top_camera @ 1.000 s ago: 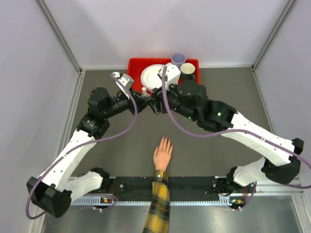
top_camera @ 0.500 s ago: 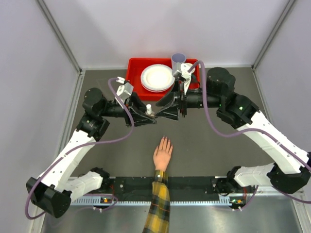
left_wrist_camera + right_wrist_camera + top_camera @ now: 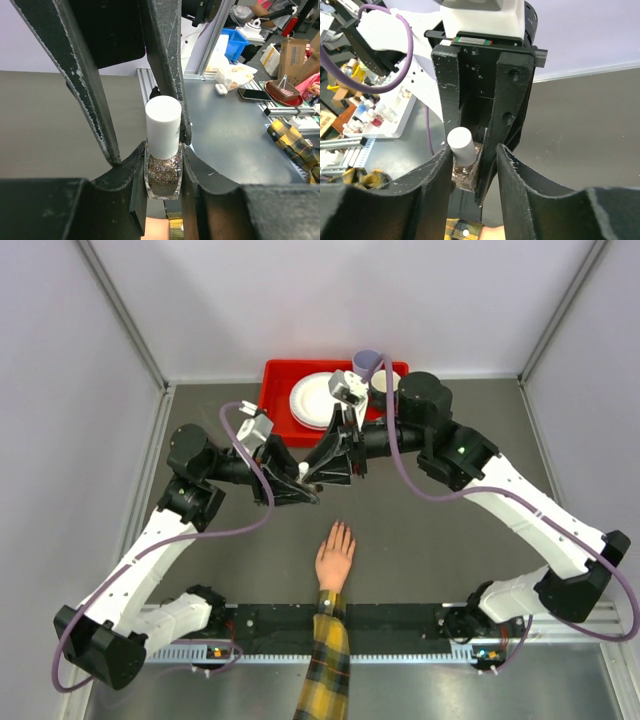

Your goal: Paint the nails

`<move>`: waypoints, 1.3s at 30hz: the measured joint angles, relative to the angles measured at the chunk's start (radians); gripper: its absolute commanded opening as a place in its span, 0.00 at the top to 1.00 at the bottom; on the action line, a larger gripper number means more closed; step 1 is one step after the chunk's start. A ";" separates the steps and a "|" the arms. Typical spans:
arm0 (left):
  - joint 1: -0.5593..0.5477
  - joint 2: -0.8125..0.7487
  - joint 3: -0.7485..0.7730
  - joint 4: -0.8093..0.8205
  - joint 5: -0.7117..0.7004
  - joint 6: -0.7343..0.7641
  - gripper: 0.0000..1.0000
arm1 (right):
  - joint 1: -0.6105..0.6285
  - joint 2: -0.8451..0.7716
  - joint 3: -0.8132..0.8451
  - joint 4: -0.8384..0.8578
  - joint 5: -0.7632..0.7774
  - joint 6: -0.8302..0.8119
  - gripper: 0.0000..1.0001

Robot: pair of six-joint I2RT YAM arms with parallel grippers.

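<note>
A small clear bottle (image 3: 162,177) of glitter polish with a white cap (image 3: 163,127) stands upright between the jaws of my left gripper (image 3: 162,172), which is shut on its glass body. My right gripper (image 3: 475,150) faces it from the other side. Its jaws are open around the cap (image 3: 460,145), with a gap still showing on one side. From above, both grippers (image 3: 308,475) meet over the table's middle. The peach hand (image 3: 335,562) lies flat below them, its plaid sleeve (image 3: 325,670) toward the front edge. The nails (image 3: 340,529) are tiny at the fingertips.
A red tray (image 3: 275,380) at the back holds white plates (image 3: 318,398) and two cups (image 3: 366,360). A black rail (image 3: 400,620) runs along the near edge between the arm bases. Grey walls close in on the left, right and back.
My right gripper has come forward from the tray side onto the bottle's cap, and its jaws have narrowed. My left gripper has carried the bottle toward the front edge and stayed shut on it.
</note>
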 measured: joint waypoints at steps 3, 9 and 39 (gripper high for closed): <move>0.001 0.000 0.000 0.001 0.004 -0.005 1.00 | -0.004 0.011 0.005 0.014 -0.013 0.011 0.69; 0.004 0.005 -0.003 -0.002 -0.014 -0.005 1.00 | -0.006 0.031 0.033 0.031 -0.041 0.025 1.00; 0.006 0.013 0.041 -0.292 -0.538 0.230 1.00 | 0.092 -0.033 0.109 -0.204 0.836 -0.018 0.41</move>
